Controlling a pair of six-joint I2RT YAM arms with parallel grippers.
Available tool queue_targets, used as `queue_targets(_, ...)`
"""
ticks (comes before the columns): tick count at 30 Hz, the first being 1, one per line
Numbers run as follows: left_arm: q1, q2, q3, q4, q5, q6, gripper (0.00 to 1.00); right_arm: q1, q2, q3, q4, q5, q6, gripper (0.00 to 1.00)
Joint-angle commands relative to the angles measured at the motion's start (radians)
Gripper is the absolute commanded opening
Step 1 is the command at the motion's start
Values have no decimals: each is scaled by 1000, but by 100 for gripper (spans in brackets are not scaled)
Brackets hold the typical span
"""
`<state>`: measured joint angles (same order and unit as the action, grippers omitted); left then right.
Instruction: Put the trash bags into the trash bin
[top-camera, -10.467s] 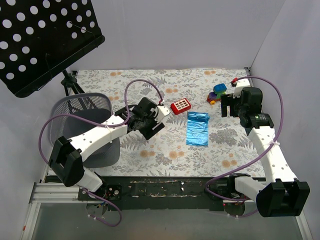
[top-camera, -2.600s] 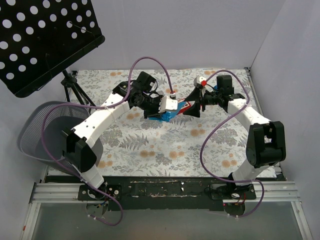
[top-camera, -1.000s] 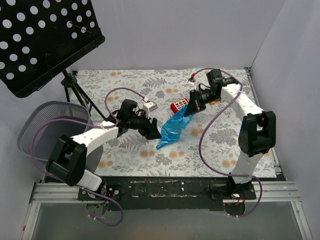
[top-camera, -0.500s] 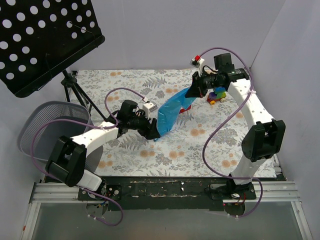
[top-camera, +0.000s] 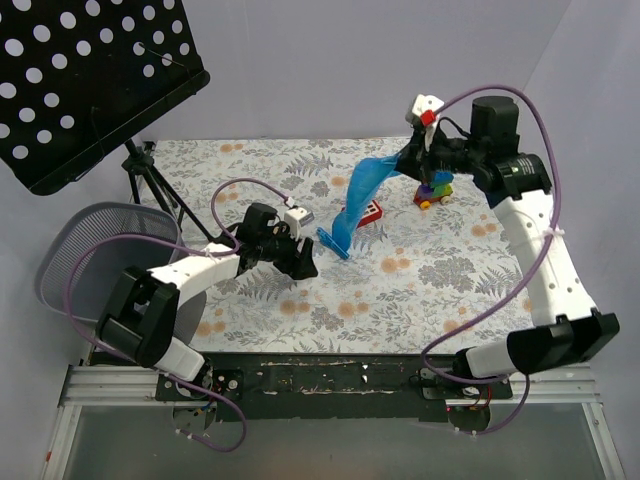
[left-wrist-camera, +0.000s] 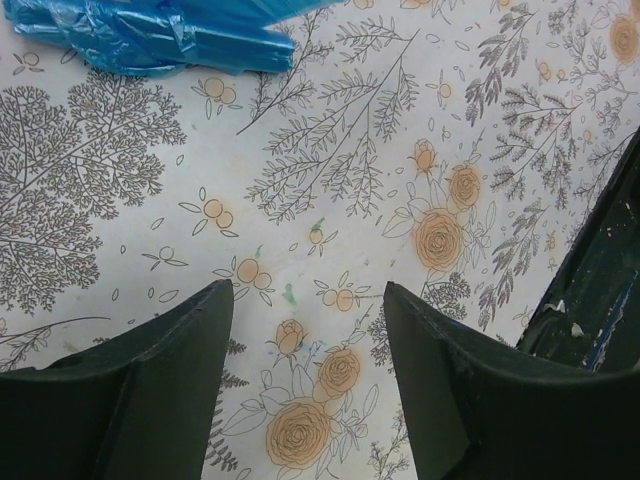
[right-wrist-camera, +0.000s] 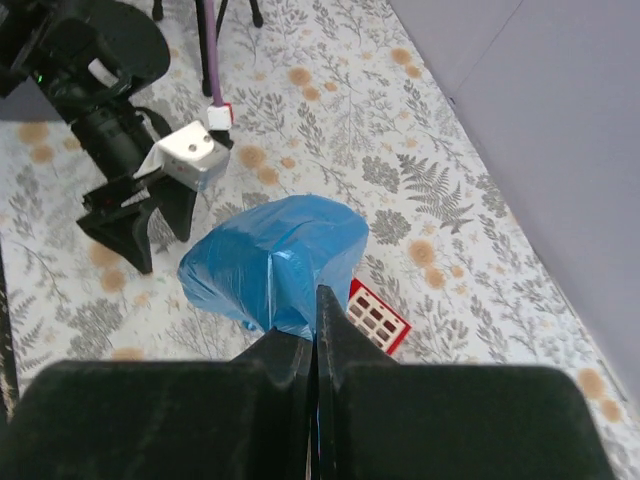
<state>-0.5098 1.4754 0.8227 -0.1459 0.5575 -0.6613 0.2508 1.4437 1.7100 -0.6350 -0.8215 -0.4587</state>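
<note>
So the right gripper (top-camera: 403, 165) has the blue bag (top-camera: 355, 205) pinched by one end. In the right wrist camera the two fingers are pressed flat together with just the film between them. It's holding that end up in the air, above and a bit behind the red block (top-camera: 373, 212). From there the bag hangs in a long twisted strip that passes over the block's left side and comes down in front-left of it. The bottom end sits at the flowery cloth (top-camera: 430, 290), but I honestly can't tell if it's resting on it or just hanging a hair above.

The left gripper (top-camera: 303, 265) is low over the cloth, front-left of the red block and just beside that bottom end of the bag. Its fingers are spread wide with nothing in them. In the left wrist view you only see printed flowers between them, and the crinkly blue tail is off past the fingertips, apart from both.

The wire bin (top-camera: 70, 262) is way off to the left of the red block, at the table's left edge and well apart from the bag. The toy car (top-camera: 436, 187) is just right of the block, a little further back. The music stand (top-camera: 90, 70) looms far to the block's back left.
</note>
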Motion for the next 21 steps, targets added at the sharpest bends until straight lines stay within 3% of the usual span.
queue_targets(1,8,34,32,37,-21,-66,61,-5,-124,-128,-57,96,-277,1)
queue_targets(6,13,104,73,74,-94,-240,61,-77,-244,-288,119,171,-174,1)
queue_targets(12,19,192,133,89,-111,-365,66,-82,-243,-138,202,180,-2,1)
queue_targets(21,31,315,234,127,-123,-474,68,-82,-285,-119,227,288,31,1)
